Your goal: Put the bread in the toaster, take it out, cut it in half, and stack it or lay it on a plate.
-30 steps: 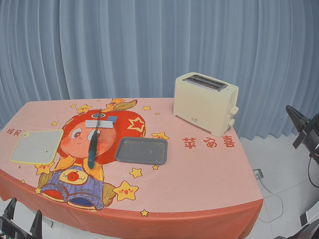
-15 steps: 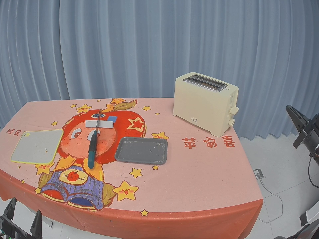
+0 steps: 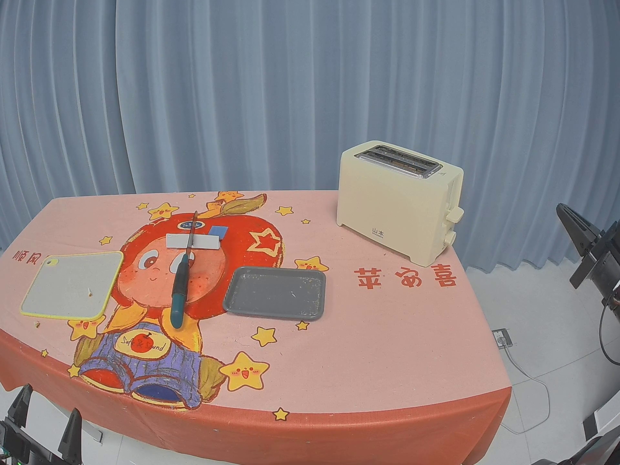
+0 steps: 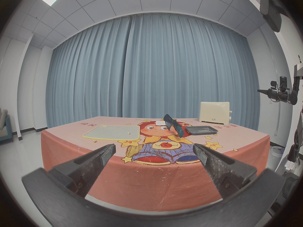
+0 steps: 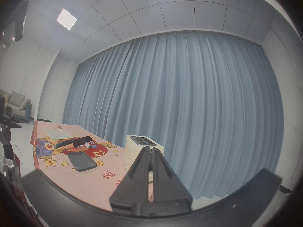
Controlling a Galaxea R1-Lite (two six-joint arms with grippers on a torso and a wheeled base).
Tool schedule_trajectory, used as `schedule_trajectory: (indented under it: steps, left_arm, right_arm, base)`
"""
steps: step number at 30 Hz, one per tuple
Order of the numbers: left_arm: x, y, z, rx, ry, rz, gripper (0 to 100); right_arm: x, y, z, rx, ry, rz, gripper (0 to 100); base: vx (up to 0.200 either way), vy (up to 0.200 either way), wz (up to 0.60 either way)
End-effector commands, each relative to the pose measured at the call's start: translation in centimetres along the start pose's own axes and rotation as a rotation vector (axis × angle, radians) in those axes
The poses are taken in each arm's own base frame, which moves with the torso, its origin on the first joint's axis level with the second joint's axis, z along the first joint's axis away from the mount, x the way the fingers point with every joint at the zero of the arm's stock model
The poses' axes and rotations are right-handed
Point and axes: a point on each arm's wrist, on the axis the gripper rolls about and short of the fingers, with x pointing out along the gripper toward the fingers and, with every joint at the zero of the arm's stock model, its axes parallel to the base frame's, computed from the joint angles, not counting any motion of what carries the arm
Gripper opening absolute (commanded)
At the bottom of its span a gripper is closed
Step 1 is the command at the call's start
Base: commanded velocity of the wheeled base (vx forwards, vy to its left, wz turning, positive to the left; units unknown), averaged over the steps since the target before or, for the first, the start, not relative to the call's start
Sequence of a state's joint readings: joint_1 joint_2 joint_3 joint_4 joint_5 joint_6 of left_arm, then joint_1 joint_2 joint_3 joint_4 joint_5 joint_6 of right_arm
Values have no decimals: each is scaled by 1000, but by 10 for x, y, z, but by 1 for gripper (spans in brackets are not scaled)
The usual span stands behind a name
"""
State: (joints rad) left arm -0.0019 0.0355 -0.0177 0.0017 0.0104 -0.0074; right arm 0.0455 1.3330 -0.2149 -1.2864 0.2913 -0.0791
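Observation:
A cream two-slot toaster (image 3: 397,198) stands at the table's back right, its slots looking empty from above. A grey rectangular plate (image 3: 275,293) lies mid-table. Left of it a teal-handled knife (image 3: 181,279) rests with its blade across a white strip (image 3: 192,241). A yellow-rimmed cutting board (image 3: 72,285) lies at the left edge. My left gripper (image 3: 45,414) hangs below the table's front-left corner, open and empty (image 4: 154,150). My right gripper (image 3: 581,240) is off the table's right side, level with the toaster, shut on nothing (image 5: 150,148).
A small blue piece (image 3: 218,232) lies beside the white strip. The pink printed tablecloth (image 3: 387,356) covers the whole table. A blue curtain (image 3: 310,79) hangs behind. A floor socket and cable (image 3: 502,338) lie to the right of the table.

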Motion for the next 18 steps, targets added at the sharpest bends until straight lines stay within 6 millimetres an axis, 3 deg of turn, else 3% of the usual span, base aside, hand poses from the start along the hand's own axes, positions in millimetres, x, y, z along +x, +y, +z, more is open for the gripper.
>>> schedule_trajectory:
  steps: [1,18]
  left_arm:
    - [1,0,-5,0,17,1,100]
    - [1,0,-5,0,17,1,100]
  right_arm:
    - [0,0,0,0,1,2,0]
    - [0,0,-1,0,2,2,0]
  base:
    - [0,0,0]
    - [0,0,0]
